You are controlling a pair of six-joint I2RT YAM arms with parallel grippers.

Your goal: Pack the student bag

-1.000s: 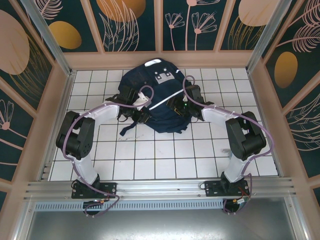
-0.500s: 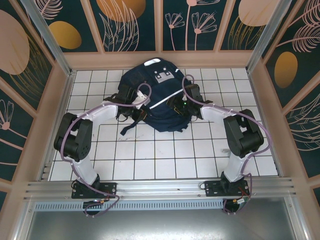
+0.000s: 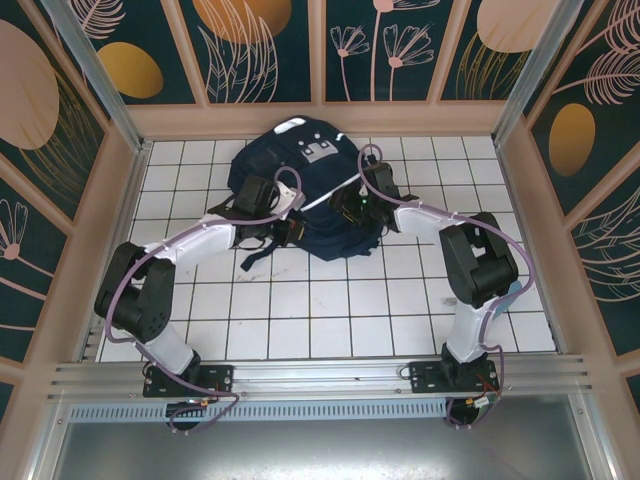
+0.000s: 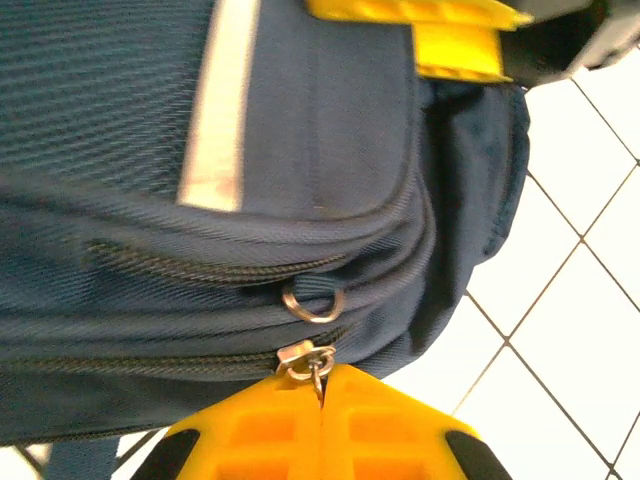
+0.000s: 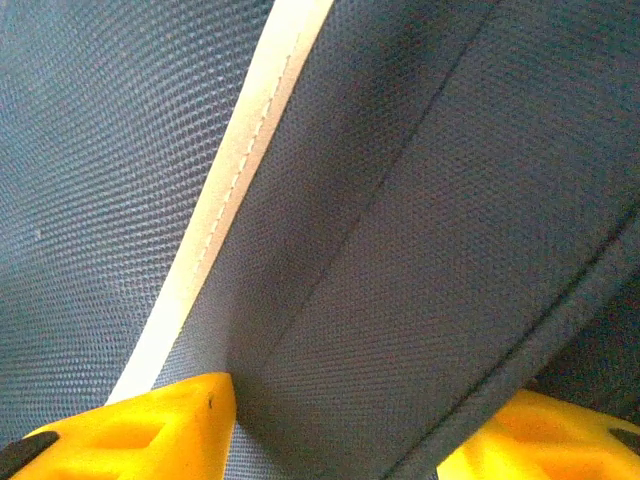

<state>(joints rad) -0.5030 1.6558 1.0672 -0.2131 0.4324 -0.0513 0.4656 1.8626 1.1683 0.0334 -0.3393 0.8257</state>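
A white tiled table (image 3: 300,320) is boxed in by dark teal panels (image 3: 260,50) painted with pale flowers. The student bag (image 3: 290,165), a large navy backpack, lies near the middle of the table's far edge. Both my arms reach in from the near edge to the side of the bag facing me.

My right claw (image 5: 360,395) sits at the bag's right. Its yellow fingers (image 5: 150,435) are partly spread, with a fold of navy fabric and a white stripe (image 5: 240,170) between them. I cannot tell whether they actually pinch it.

My left claw (image 4: 322,372) is closed tight on a small metal zipper pull (image 4: 312,360).

I judge the step in hand is opening that zip. To do it well, I should draw along the zip's curve rather than away from the bag. The right claw should brace the fabric so the bag does not slide.
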